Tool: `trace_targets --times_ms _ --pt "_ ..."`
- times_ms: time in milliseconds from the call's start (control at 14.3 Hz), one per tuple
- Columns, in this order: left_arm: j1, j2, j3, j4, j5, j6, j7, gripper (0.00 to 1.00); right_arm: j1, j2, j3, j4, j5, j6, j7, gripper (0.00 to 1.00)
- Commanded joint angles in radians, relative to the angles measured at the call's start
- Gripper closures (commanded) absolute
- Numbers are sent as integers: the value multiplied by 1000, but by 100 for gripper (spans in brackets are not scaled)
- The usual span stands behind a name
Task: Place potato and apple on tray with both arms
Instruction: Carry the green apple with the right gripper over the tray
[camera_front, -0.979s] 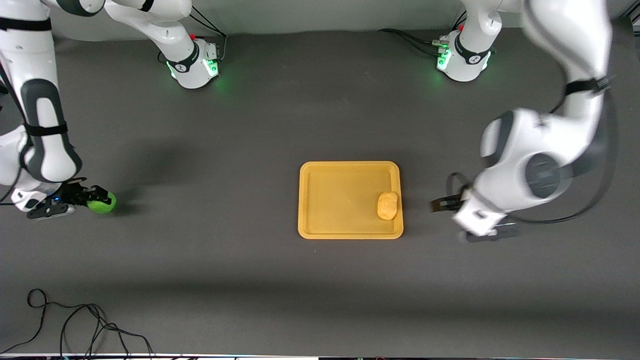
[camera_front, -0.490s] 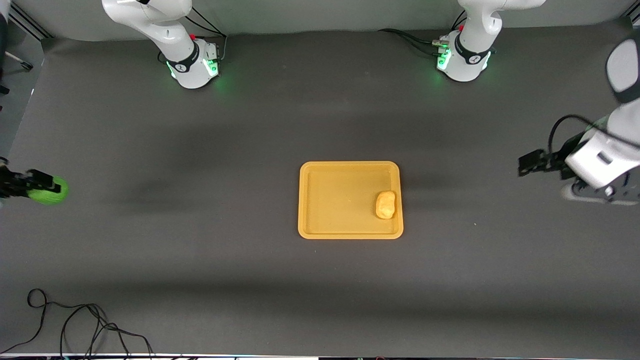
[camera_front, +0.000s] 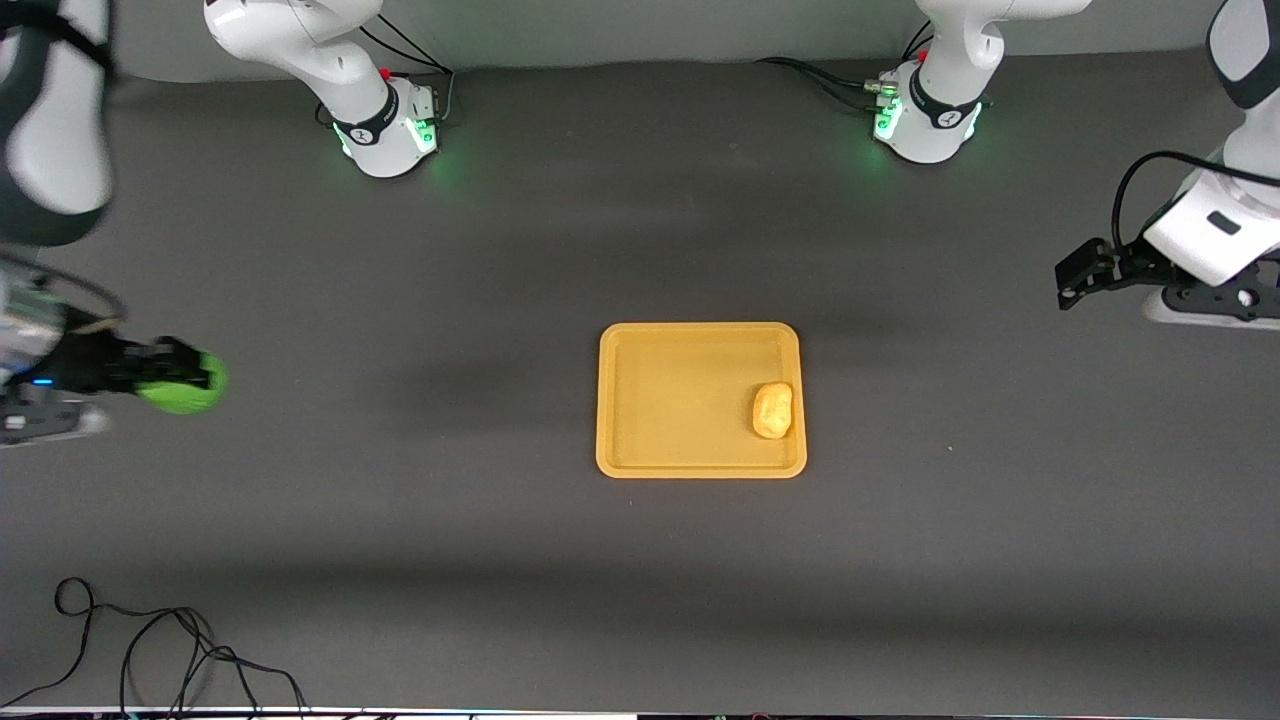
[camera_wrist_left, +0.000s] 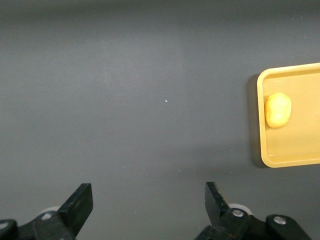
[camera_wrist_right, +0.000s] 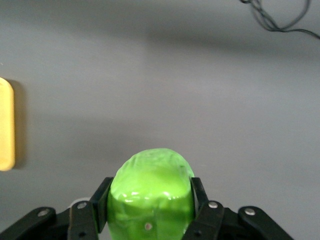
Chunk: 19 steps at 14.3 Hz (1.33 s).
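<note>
Two arms, one job left: the counter (camera_front: 640, 580) carries the tray (camera_front: 700, 462) at its middle, long axis running toward each arm's end, and the key relation is that the tray lies at about 3 o'clock from the right gripper (camera_front: 175, 382) in the front view, well apart, with bare counter between. Left gripper (camera_front: 1075, 275) hangs over the left arm's end of the counter, roughly 2 o'clock from the tray, fingers (camera_wrist_left: 77, 202) spread wide with nothing between them; that arm waits. Right gripper is over the right arm's end, fingers (camera_wrist_right: 200, 197) pinching the apple (camera_front: 185, 385) on both flanks, apple off the counter by my read. Potato (camera_front: 772, 410) lies on the tray, just beside the rim toward the left arm's end, long axis near 12-to-6. Judgement: right arm is the only one placed to finish, carrying the apple across to the tray's bare half.
</note>
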<state>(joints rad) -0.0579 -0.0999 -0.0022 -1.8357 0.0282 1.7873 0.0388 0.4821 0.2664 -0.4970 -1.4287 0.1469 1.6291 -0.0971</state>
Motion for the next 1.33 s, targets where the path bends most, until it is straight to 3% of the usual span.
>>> trace_targets --times_ms 0,140,420,559,699,769,1259 --pt "1 -29 -1 -25 19 -6 -3 0 149 46 -9 77 -10 -18 216 62" --pt "1 -26 -2 -25 44 -2 0 0 240 107 -3 122 48 -17 371 62" --pt "1 -20 -2 -27 52 1 7 0 433 316 -1 327 117 -2 702 62" --pt "1 -21 -1 -28 52 -3 9 0 486 423 55 425 131 44 869 62" --pt "1 -21 -2 -27 52 -6 9 0 492 471 167 430 119 159 1021 62" --pt "0 -20 -2 -27 52 -6 9 0 493 500 185 427 109 193 1042 62" --pt "1 -18 -2 -28 52 -8 9 0 529 758 186 419 56 465 1068 60"
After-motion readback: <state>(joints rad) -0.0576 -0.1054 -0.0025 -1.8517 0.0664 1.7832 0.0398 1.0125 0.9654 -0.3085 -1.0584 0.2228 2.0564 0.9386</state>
